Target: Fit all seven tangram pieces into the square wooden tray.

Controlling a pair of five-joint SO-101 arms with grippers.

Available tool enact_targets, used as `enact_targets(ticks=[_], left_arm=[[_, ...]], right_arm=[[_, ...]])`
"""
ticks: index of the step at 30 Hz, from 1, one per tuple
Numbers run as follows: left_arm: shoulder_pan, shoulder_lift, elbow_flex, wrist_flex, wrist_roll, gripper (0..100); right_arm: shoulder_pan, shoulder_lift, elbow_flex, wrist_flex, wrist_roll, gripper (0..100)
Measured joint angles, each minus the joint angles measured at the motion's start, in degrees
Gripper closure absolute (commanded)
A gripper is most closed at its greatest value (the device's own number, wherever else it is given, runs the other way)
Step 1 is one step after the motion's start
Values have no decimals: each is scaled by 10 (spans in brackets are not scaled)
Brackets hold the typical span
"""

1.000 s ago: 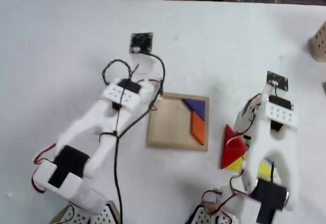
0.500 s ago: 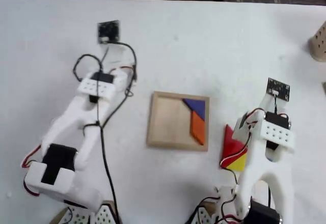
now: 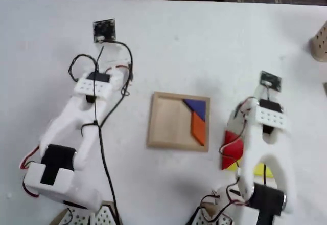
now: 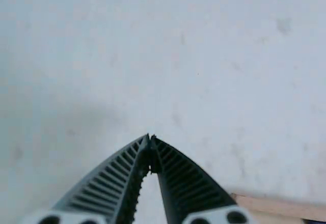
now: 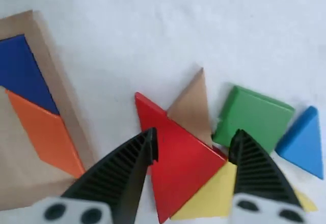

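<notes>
- Since a second ago, the left arm has drawn off from the tray's far-left corner to a spot well left of it. The right arm pulled back and has come forward again over the loose pieces.
- Left hand (image 4: pixel 151 141): fingers closed tip to tip, holding nothing, above the bare table (image 3: pixel 204 41).
- Right hand (image 5: pixel 194 135): fingers spread wide, holding nothing, one on either side of the red triangle (image 5: pixel 178 168). Whether they touch it cannot be determined.
- Red triangle: lies on the table just right of the tray, with the yellow triangle (image 5: pixel 214 198) touching its near edge.
- Tan triangle (image 5: pixel 191 104): lies against the red triangle's far edge.
- Green square (image 5: pixel 252 117): just beside the tan triangle. The light blue triangle (image 5: pixel 305 142) is just beside the green square.
- Wooden tray (image 3: pixel 152 120): flat on the table, between the two arms.
- Inside the tray, a dark blue piece (image 3: pixel 196 107) sits in the far-right corner. An orange parallelogram (image 3: pixel 198 128) touches it along the right wall.
- Five pieces lie outside the tray.
</notes>
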Motion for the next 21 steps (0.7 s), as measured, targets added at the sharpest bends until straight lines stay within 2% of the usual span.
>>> enact_targets(ticks=[11,18,21], left_arm=[[0,0,47,-55,0,977],[0,0,47,-55,0,977],[0,0,47,-55,0,977]], right_arm=[[-5,45,-11,-48,100,765],[-7,98,-21,-96,101,768],[-5,106,-26,-102,71,768]])
